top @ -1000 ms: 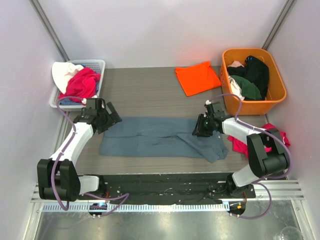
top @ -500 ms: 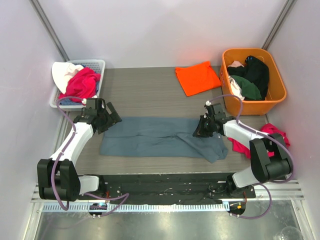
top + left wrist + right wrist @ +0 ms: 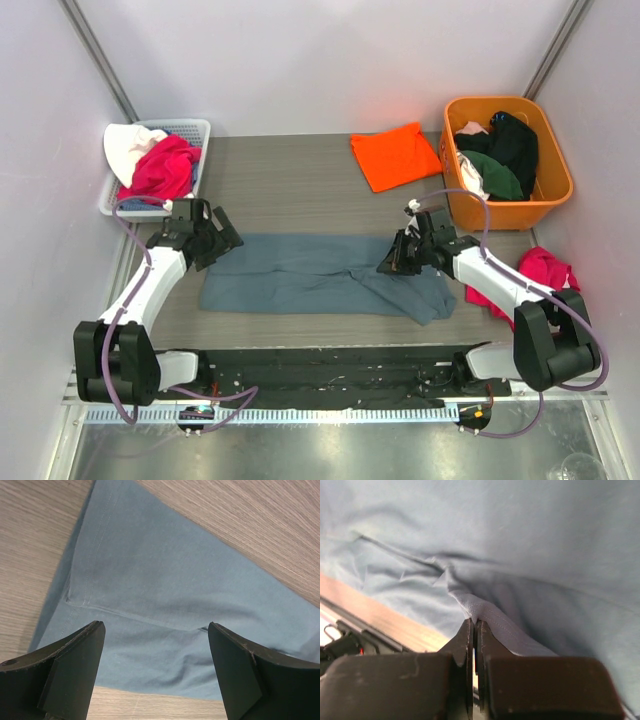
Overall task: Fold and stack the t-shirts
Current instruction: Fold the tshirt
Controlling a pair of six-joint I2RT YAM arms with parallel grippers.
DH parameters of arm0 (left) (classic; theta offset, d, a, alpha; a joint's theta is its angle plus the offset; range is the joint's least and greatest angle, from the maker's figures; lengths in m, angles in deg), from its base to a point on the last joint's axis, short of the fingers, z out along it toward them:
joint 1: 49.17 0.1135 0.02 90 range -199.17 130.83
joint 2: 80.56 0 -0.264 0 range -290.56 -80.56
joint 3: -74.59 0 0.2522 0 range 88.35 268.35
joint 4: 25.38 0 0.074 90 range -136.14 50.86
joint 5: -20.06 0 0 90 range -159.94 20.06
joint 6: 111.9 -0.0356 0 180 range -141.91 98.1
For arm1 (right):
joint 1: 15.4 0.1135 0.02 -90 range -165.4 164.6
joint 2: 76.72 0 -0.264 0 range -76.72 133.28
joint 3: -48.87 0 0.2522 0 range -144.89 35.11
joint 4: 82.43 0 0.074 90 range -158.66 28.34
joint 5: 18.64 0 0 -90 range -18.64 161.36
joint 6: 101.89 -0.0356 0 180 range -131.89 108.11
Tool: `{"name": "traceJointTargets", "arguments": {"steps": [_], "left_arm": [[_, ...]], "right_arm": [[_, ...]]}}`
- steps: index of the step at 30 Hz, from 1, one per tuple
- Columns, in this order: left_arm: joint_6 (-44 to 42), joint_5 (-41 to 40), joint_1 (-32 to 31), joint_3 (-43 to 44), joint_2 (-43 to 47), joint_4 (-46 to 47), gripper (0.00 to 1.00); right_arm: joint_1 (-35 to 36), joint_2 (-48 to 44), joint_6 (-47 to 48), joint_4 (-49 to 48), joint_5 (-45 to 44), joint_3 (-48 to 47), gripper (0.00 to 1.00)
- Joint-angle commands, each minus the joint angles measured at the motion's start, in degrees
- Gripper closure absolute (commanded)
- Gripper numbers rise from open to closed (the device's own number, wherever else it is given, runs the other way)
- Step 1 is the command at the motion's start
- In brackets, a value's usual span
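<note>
On table [image 3: 290,180], right fingers [image 3: 461,642] pinching blue-grey t-shirt [image 3: 300,275] fold

Top view: from high above the near edge we look steeply down on the whole counter [image 3: 300,170].
Left wrist: we hang close over the blue-grey t-shirt [image 3: 165,595], facing down.
Right wrist: we sit nearer still, skimming along its cloth.
Shared: all three show that shirt.

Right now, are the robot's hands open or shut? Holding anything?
Left gripper: open, holding nothing, over the blue-grey t-shirt.
Right gripper: shut, pinching a fold of that t-shirt.
</note>
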Motion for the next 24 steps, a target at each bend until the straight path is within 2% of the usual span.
{"name": "traceJointTargets", "arguments": {"steps": [1,12,15,16,18,19,21,24], "left_arm": [[0.3,0.7,-0.3,-0.6,2.3,-0.6,0.11],[0.3,1.0,-0.2,-0.9,2.8,-0.9,0.11],[0.5,1.0,-0.3,-1.0,2.8,-0.9,0.11],[0.5,1.1,-0.2,-1.1,3.0,-0.9,0.11],[0.5,1.2,-0.2,-1.2,3.1,-0.9,0.11],[0.5,1.2,-0.2,-1.3,3.2,-0.9,0.11],[0.5,1.3,-0.3,-1.4,3.4,-0.9,0.11],[0.5,1.3,-0.2,-1.2,3.5,-1.2,0.11]], "right_arm": [[1.5,-1.8,-0.7,1.1,5.1,1.1,0.99],[6.8,-4.3,-1.1,3.7,8.2,1.6,0.99],[8.5,-5.0,-1.2,4.8,9.0,1.5,0.96],[9.0,-5.3,-1.1,5.4,9.3,1.5,0.87],[10.1,-5.5,-0.6,6.4,10.2,1.5,0.81],[10.4,-5.6,-0.6,6.6,10.6,1.5,0.64],[10.8,-5.7,0.1,7.2,11.8,1.5,0.49],[10.8,-6.1,0.9,8.9,9.0,0.3,0.45]]}}
